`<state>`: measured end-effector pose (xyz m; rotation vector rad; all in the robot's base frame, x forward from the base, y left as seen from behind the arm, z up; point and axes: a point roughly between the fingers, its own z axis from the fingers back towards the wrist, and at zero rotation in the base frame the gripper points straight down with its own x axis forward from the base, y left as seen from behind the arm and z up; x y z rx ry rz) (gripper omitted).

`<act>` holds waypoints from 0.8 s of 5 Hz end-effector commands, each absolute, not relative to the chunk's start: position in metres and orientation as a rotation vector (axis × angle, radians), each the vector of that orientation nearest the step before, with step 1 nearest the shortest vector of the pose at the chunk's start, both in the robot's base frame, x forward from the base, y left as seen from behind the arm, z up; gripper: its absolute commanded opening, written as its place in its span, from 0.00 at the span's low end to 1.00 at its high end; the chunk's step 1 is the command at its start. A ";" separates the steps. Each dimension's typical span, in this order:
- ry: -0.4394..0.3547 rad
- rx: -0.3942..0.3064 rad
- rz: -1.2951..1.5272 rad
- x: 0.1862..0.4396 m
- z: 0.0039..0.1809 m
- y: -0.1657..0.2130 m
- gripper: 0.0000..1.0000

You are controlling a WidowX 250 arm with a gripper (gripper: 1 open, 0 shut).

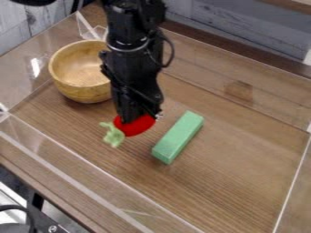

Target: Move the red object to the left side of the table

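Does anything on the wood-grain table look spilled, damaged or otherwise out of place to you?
Nothing stands out: the brown wood-grain table shows no visible spill, and the green rectangular block lies flat beside the red strawberry-like toy at the black gripper.

So the black robot gripper (pixel 136 107) has the small red strawberry-like toy (pixel 136 126), its green leafy end pointing at seven o'clock, green rectangular block (pixel 179 137) at four o'clock.
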<state>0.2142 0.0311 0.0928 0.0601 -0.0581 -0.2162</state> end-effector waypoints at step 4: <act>-0.087 0.057 -0.140 0.219 0.078 0.051 0.00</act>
